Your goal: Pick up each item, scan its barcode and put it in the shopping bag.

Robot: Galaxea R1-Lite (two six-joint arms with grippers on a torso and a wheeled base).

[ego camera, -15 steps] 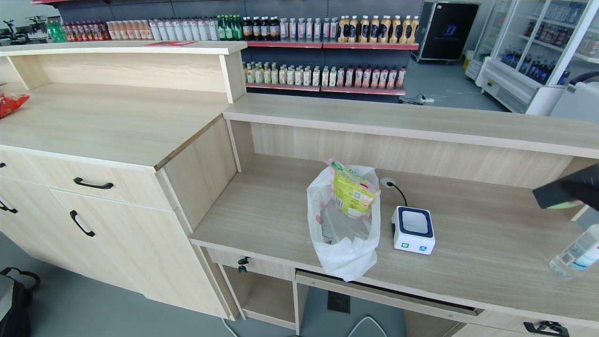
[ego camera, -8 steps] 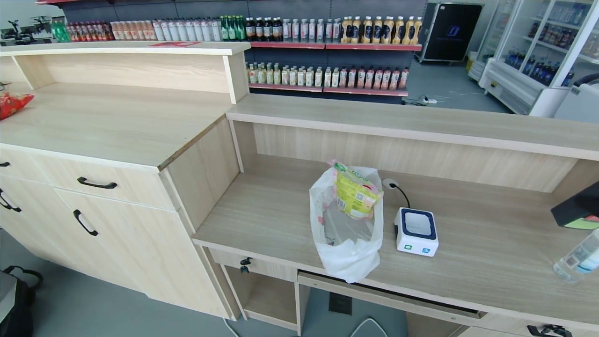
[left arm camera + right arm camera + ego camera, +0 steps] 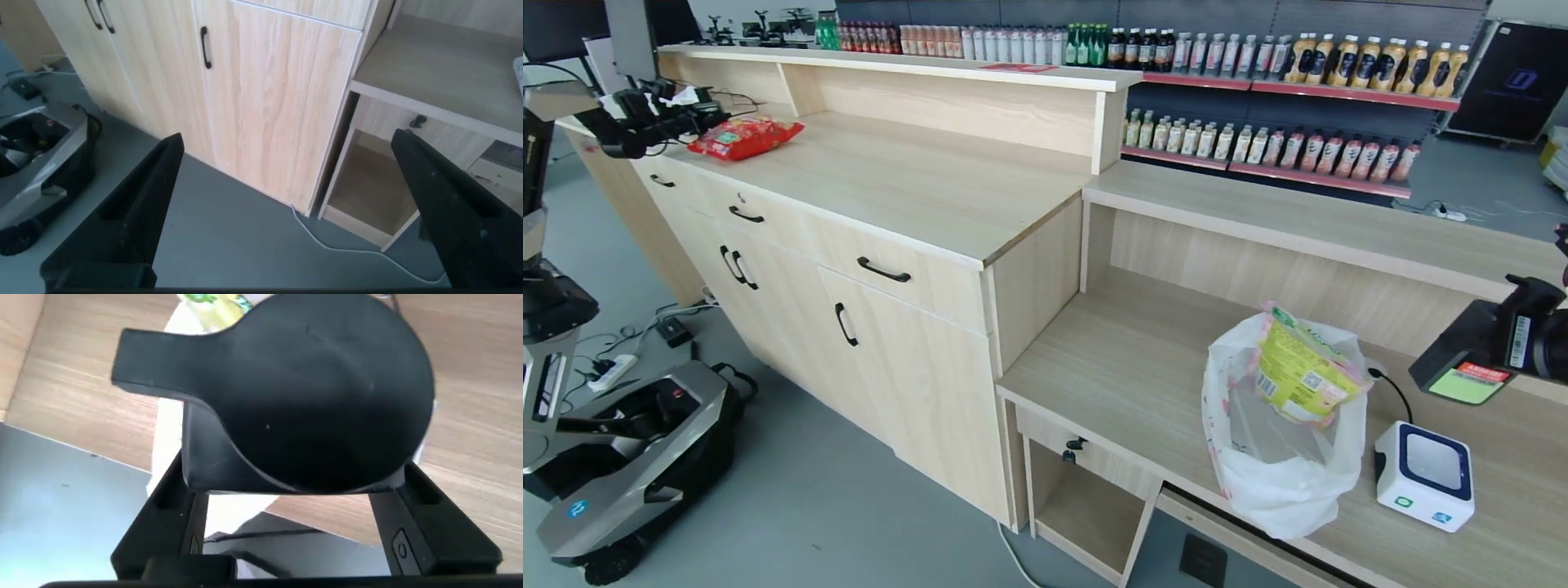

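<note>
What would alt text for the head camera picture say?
A white plastic shopping bag stands on a wooden counter, a yellow-green snack packet poking out, beside a white-and-blue barcode scanner. A red snack bag lies on the higher counter; shelves of bottled drinks stand behind.

Left black two-finger gripper: fingers spread wide, pointing forward. Right black arm: held level, wrist forward; grip state unreadable.

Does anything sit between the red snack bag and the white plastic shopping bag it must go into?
Nothing visible does. Only light wood countertop lies between the red snack bag and the white plastic shopping bag, whose open mouth already holds a leaning yellow-green pouch.
</note>
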